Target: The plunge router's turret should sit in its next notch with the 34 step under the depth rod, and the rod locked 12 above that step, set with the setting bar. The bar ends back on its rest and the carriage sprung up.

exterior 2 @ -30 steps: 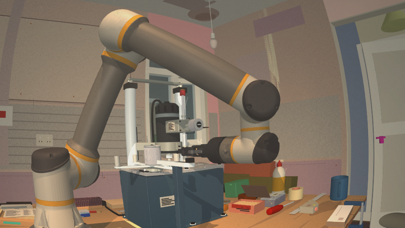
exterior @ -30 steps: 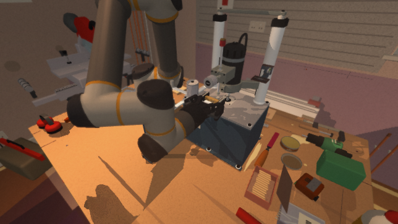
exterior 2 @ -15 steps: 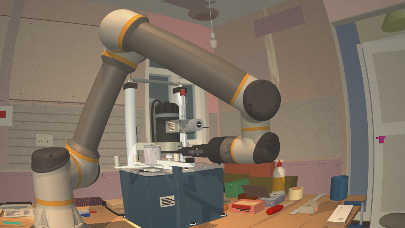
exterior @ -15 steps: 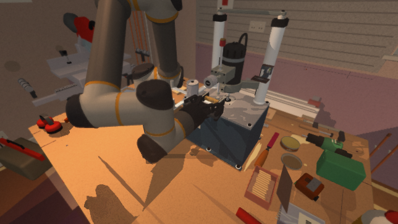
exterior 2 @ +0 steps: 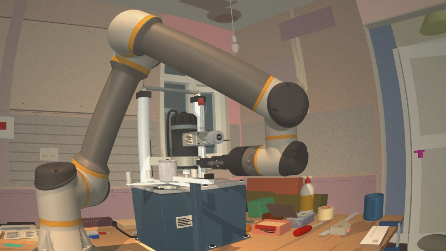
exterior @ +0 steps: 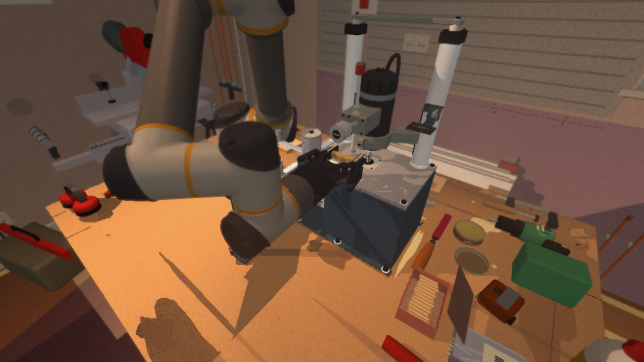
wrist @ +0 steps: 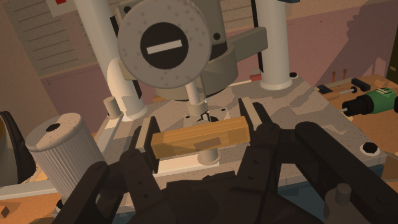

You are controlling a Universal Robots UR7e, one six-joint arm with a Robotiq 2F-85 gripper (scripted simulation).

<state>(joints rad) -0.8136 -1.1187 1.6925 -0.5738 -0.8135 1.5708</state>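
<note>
The setting bar (wrist: 199, 136), a short orange-brown block, is gripped end to end in my gripper (wrist: 200, 131) (exterior: 345, 162) (exterior 2: 206, 163), just above a pale arm of the turret and its small peg (wrist: 208, 156). Behind it the depth rod (wrist: 193, 96) comes down from the router carriage toward the turret (wrist: 206, 118). The round lock knob (wrist: 164, 46) (exterior 2: 215, 136) with a slotted face sits above. The router motor (exterior: 377, 100) hangs between two white columns on the grey base plate.
Behind the router stand a slatted wall and a window. A ribbed white knob (wrist: 64, 150) (exterior 2: 167, 170) stands left of the bar on the blue box (exterior 2: 190, 212). A green drill (exterior: 527, 232), chisel (exterior: 432, 242), tins and boxes lie on the bench to the right.
</note>
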